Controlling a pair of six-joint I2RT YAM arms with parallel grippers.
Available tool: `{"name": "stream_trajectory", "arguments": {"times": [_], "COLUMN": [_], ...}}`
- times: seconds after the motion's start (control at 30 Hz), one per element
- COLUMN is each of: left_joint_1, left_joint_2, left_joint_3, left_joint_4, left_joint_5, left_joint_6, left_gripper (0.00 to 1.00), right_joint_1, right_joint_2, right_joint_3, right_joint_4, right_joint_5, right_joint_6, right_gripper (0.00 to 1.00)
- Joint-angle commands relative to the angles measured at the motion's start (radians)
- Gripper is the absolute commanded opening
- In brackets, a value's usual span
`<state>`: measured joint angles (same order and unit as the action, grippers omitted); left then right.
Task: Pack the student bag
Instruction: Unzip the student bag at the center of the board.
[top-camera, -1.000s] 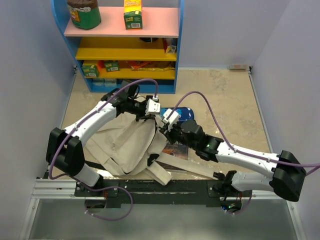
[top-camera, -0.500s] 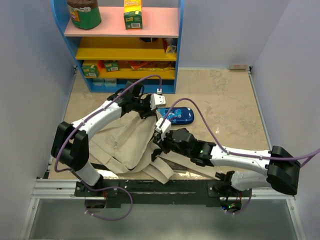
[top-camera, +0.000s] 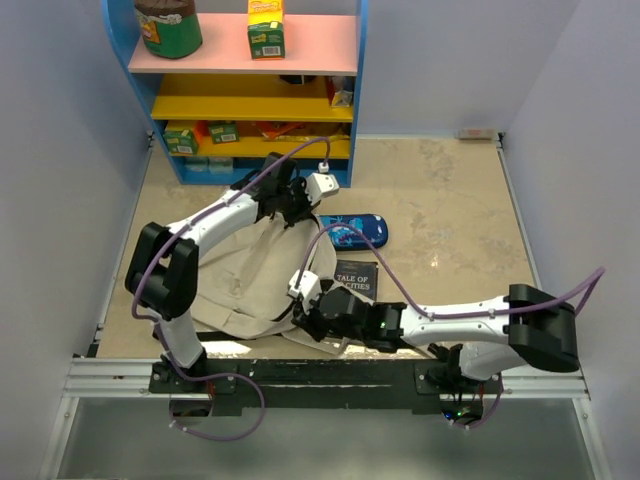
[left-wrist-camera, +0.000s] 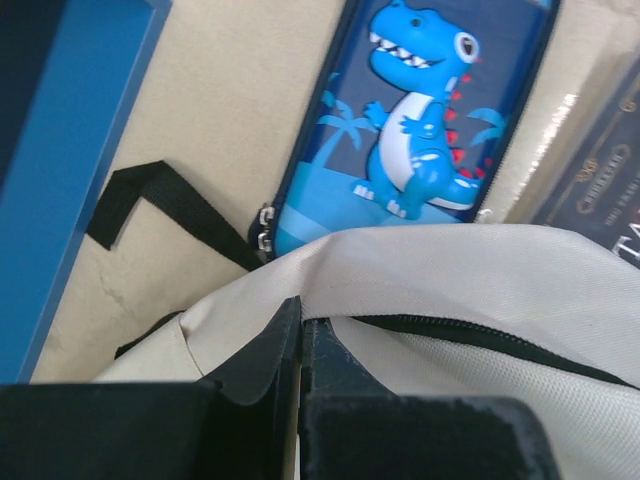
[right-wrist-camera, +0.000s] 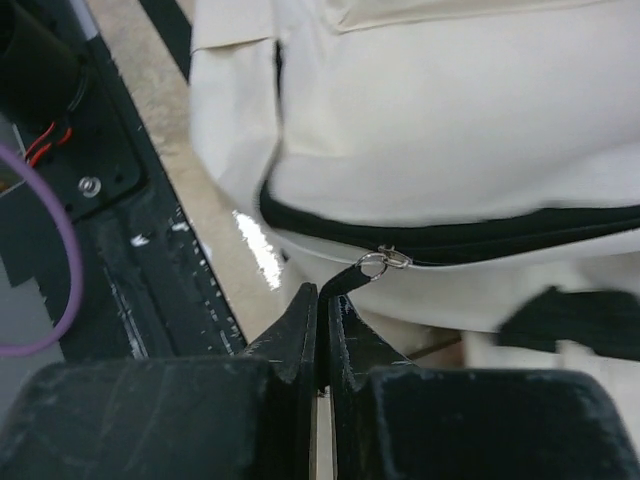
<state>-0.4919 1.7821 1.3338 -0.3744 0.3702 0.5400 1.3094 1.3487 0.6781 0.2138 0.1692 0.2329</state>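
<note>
As left arm (top-camera: 215, 215) arches along student bag (top-camera: 240, 285), right end effector (right-wrist-camera: 322, 300) pinches zip (right-wrist-camera: 380, 262).

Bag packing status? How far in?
Early. Done: nothing visibly packed. In hand: left tool pinches the rim of the student bag, right tool grips its zip pull. Left: the book and pencil case lie outside it; can't tell if the zip is open.
</note>
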Motion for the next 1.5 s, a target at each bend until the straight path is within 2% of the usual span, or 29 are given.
{"name": "stream_trajectory", "arguments": {"times": [0.0, 0.17, 0.37, 0.47, 0.5, 0.57, 0.6, 0.7, 0.77, 1.0, 1.07, 1.2, 1.27, 1.43, 1.47], "left_joint_1": [0.010, 0.010, 0.012, 0.021, 0.027, 0.048, 0.058, 0.088, 0.104, 0.115, 0.112, 0.089, 0.081, 0.079, 0.079], "left_joint_2": [0.051, 0.089, 0.123, 0.116, 0.100, 0.080, 0.048, -0.019, -0.056, -0.245, -0.283, -0.331, -0.371, -0.359, -0.346], "left_joint_3": [0.123, 0.172, 0.240, 0.254, 0.260, 0.274, 0.274, 0.272, 0.262, 0.122, 0.031, -0.174, -0.292, -0.343, -0.347], "left_joint_4": [0.144, 0.160, 0.143, 0.073, 0.046, -0.027, -0.049, -0.133, -0.188, -0.268, -0.265, -0.192, -0.087, -0.020, -0.015], "left_joint_5": [-0.166, -0.273, -0.320, -0.286, -0.268, -0.223, -0.209, -0.143, -0.088, 0.070, 0.179, 0.332, 0.374, 0.432, 0.444], "left_joint_6": [-0.051, -0.095, -0.158, -0.158, -0.158, -0.163, -0.166, -0.155, -0.135, -0.146, -0.161, -0.201, -0.224, -0.256, -0.256], "left_gripper": [0.00, 0.00, 0.00, 0.13, 0.23, 0.33, 0.44, 0.57, 0.58, 0.66, 0.66, 0.66, 0.66, 0.73, 0.79], "right_joint_1": [0.079, 0.137, 0.160, 0.154, 0.149, 0.131, 0.120, 0.100, 0.096, 0.093, 0.093, 0.093, 0.093, 0.096, 0.096], "right_joint_2": [0.052, 0.176, 0.329, 0.329, 0.316, 0.296, 0.274, 0.250, 0.244, 0.267, 0.273, 0.282, 0.282, 0.279, 0.282], "right_joint_3": [0.021, 0.047, 0.159, 0.164, 0.158, 0.134, 0.121, 0.098, 0.101, 0.106, 0.109, 0.127, 0.132, 0.115, 0.113], "right_joint_4": [0.068, 0.137, 0.200, 0.185, 0.182, 0.165, 0.165, 0.151, 0.144, 0.157, 0.160, 0.164, 0.170, 0.190, 0.190], "right_joint_5": [-0.036, -0.074, -0.100, -0.021, -0.007, 0.041, 0.047, 0.076, 0.078, 0.076, 0.076, 0.073, 0.082, 0.058, 0.053], "right_joint_6": [0.088, 0.137, 0.143, 0.169, 0.175, 0.207, 0.215, 0.232, 0.227, 0.233, 0.235, 0.227, 0.226, 0.210, 0.206], "right_gripper": [0.00, 0.00, 0.00, 0.00, 0.00, 0.00, 0.00, 0.00, 0.00, 0.00, 0.00, 0.00, 0.00, 0.00, 0.00]}}
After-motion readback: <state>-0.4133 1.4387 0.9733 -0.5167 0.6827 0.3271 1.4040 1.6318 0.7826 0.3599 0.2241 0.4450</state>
